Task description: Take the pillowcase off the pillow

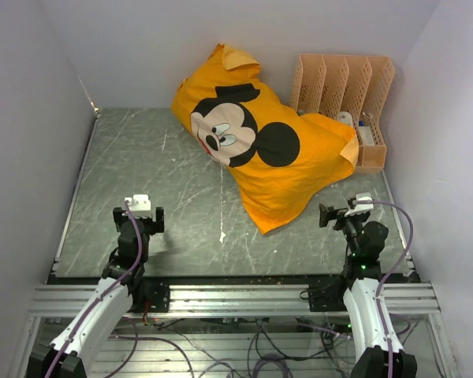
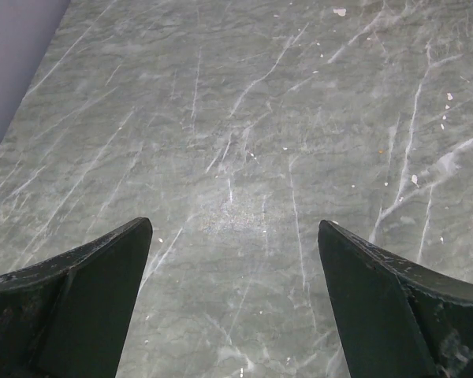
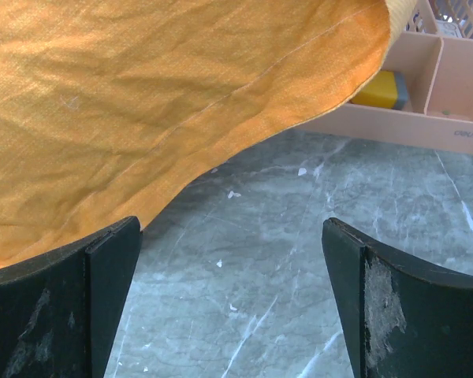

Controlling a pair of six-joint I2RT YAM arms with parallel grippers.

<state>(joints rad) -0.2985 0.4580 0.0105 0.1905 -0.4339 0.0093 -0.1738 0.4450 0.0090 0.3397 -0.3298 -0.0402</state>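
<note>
The orange-yellow pillowcase (image 1: 268, 150) with a Mickey Mouse face lies plump and diagonal across the far middle and right of the table. The pillow is hidden inside it. In the right wrist view the pillowcase's edge (image 3: 142, 102) fills the upper left. My right gripper (image 1: 329, 214) (image 3: 232, 252) is open and empty, just right of the pillowcase's near corner, not touching it. My left gripper (image 1: 146, 216) (image 2: 235, 252) is open and empty over bare table at the near left, well away from the pillowcase.
A peach plastic file organizer (image 1: 343, 87) stands at the back right against the wall, its low tray (image 3: 426, 94) holding a yellow item (image 3: 382, 88). The grey marbled table (image 1: 142, 165) is walled on the left, back and right.
</note>
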